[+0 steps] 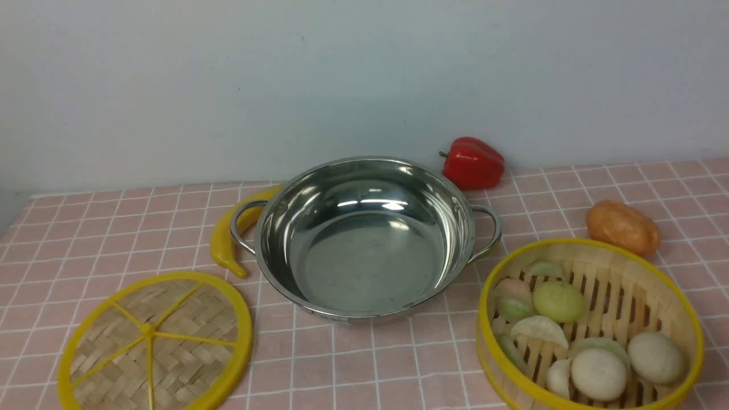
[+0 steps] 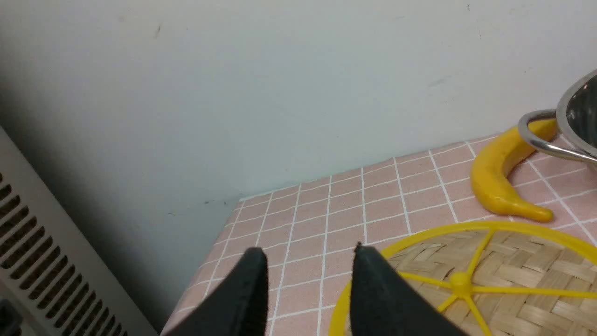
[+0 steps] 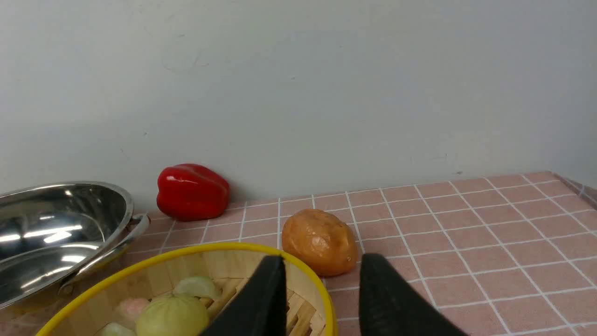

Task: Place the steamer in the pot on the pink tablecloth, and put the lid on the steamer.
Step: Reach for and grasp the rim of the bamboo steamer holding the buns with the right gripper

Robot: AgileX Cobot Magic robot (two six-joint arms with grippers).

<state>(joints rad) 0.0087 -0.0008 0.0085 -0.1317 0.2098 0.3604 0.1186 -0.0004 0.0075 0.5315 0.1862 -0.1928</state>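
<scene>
Right claw [image 3: 322,261] open, apart from food-filled steamer [image 1: 592,324]

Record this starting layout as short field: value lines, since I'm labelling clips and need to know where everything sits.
pot: bare inside, middle of the cloth
steamer: right of the pot, holding buns and dumplings
lid: flat on the cloth, left of the pot
banana: by the pot's left handle
red pepper: behind the pot, to its right
brown potato-like item: behind the steamer
left pincer: open, nothing held
right pincer: open, nothing held
task status: steamer and lid not yet placed
</scene>
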